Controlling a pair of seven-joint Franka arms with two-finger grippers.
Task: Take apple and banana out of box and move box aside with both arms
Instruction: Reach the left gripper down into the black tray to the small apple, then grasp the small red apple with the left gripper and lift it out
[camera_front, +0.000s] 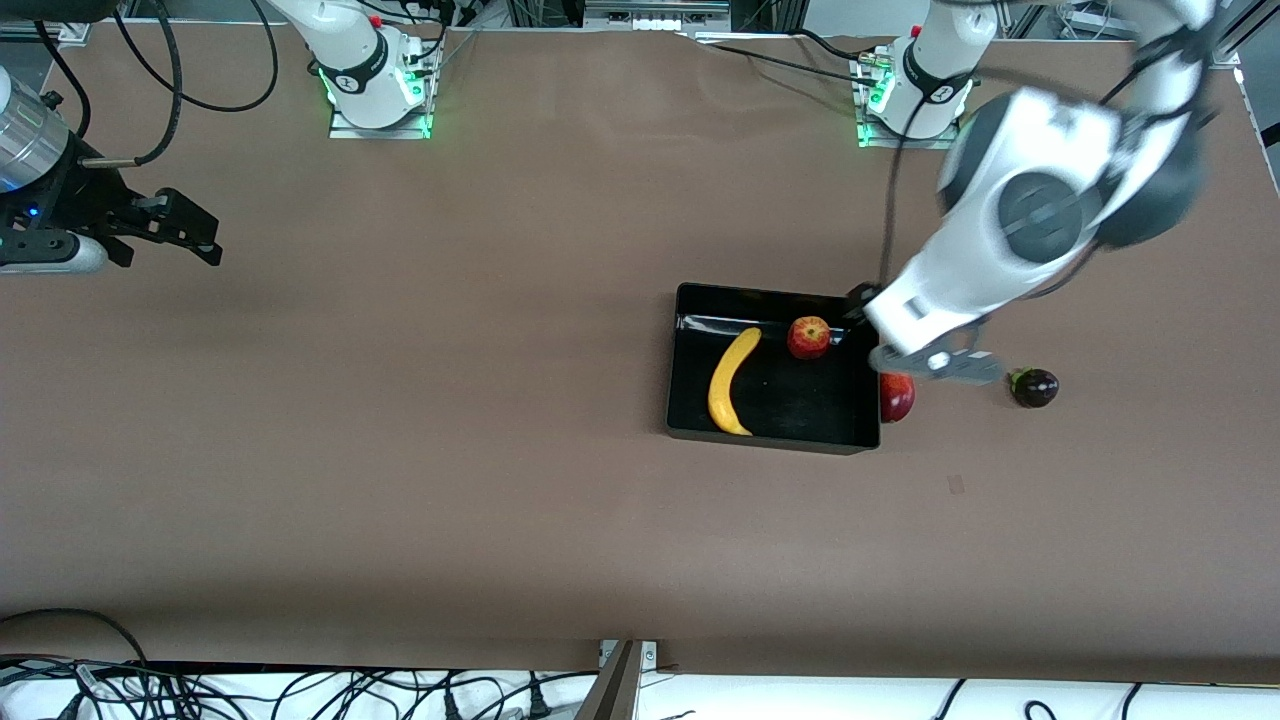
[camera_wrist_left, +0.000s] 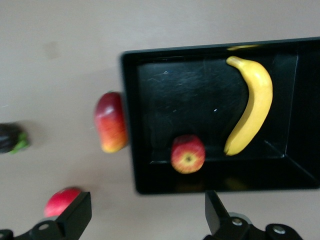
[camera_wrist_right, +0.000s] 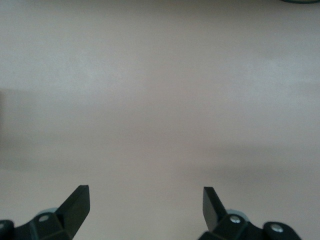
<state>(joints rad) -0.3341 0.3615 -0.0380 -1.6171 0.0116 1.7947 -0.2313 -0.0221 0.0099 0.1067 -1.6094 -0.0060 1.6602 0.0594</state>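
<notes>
The glossy black box (camera_front: 800, 405) lies on the brown table. The yellow banana (camera_front: 730, 380) and the small red-and-yellow apple (camera_front: 808, 337) lie inside it. My left gripper (camera_front: 858, 312) is open and empty, over the box's wall at the left arm's end, close to the apple. The left wrist view shows the box (camera_wrist_left: 170, 95), the banana (camera_wrist_left: 252, 105) and the apple (camera_wrist_left: 188, 153), with that gripper (camera_wrist_left: 146, 211) just outside the box wall. My right gripper (camera_front: 170, 232) is open and empty, waiting over bare table at the right arm's end; its wrist view (camera_wrist_right: 146, 206) shows only table.
A red-and-yellow mango-like fruit (camera_front: 897, 396) lies against the box's outer wall toward the left arm's end (camera_wrist_left: 111, 122). A dark purple eggplant-like item (camera_front: 1033, 387) lies farther that way (camera_wrist_left: 11, 137). A plain red fruit (camera_wrist_left: 61, 201) shows by one left finger.
</notes>
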